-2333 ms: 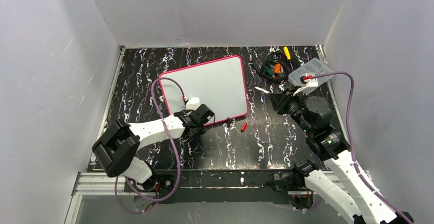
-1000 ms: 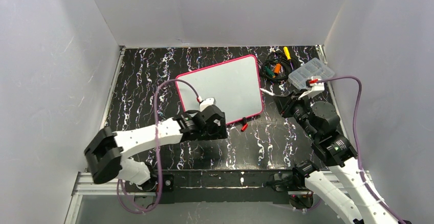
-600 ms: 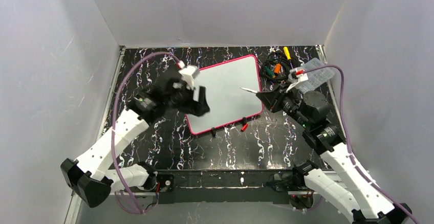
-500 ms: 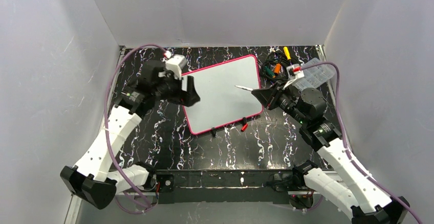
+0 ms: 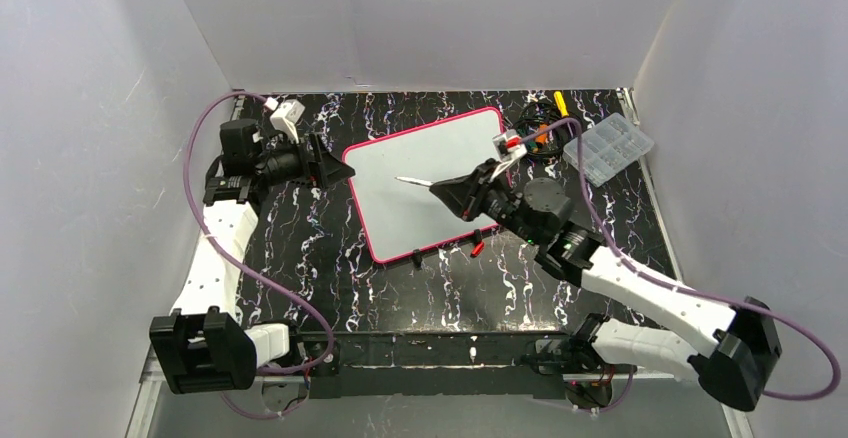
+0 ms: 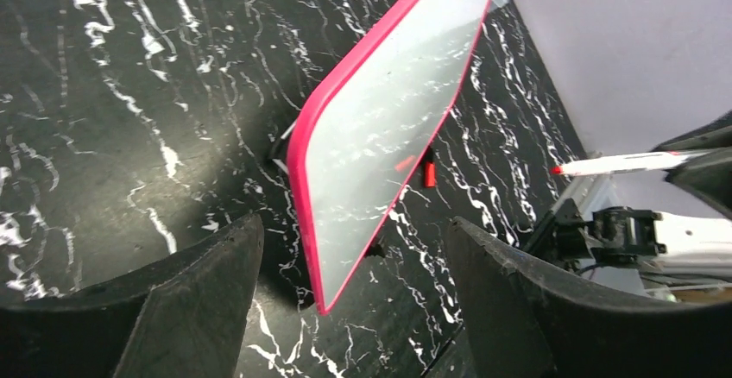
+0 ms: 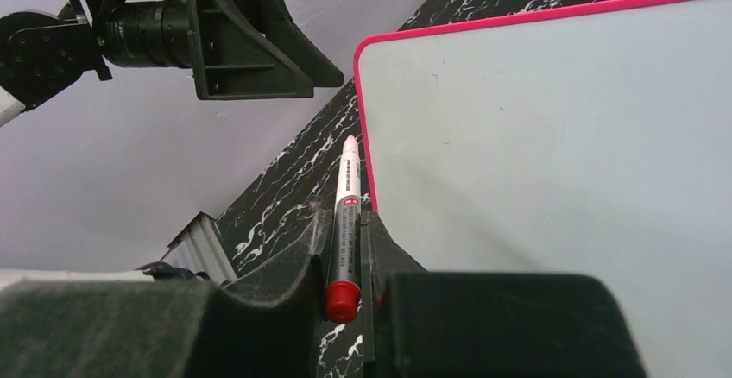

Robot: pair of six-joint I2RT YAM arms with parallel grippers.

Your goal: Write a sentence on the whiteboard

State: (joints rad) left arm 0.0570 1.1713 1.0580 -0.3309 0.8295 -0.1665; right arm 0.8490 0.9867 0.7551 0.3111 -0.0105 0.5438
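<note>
The whiteboard (image 5: 430, 183) stands propped at a slant on the black marbled table, pink-bordered, with small black clips on its near edge. No sentence shows on its white face. My right gripper (image 5: 447, 189) hovers over the board's middle, shut on a white marker (image 5: 415, 181) with a red end, tip pointing left. In the right wrist view the marker (image 7: 347, 214) sits clamped between the fingers above the whiteboard (image 7: 561, 136). My left gripper (image 5: 340, 170) stands open just left of the board's left edge, holding nothing. The left wrist view shows the whiteboard (image 6: 388, 128) ahead of the spread fingers (image 6: 173, 309).
A red marker cap (image 5: 477, 248) lies on the table by the board's near edge. At the back right are a clear compartment box (image 5: 608, 148), a tangle of cables (image 5: 535, 136) and a yellow-handled tool (image 5: 560, 103). Grey walls enclose the table.
The board slid right early on. My left arm swung from the board's near edge to its left side, opening wider. My right arm carried the marker left over the board.
</note>
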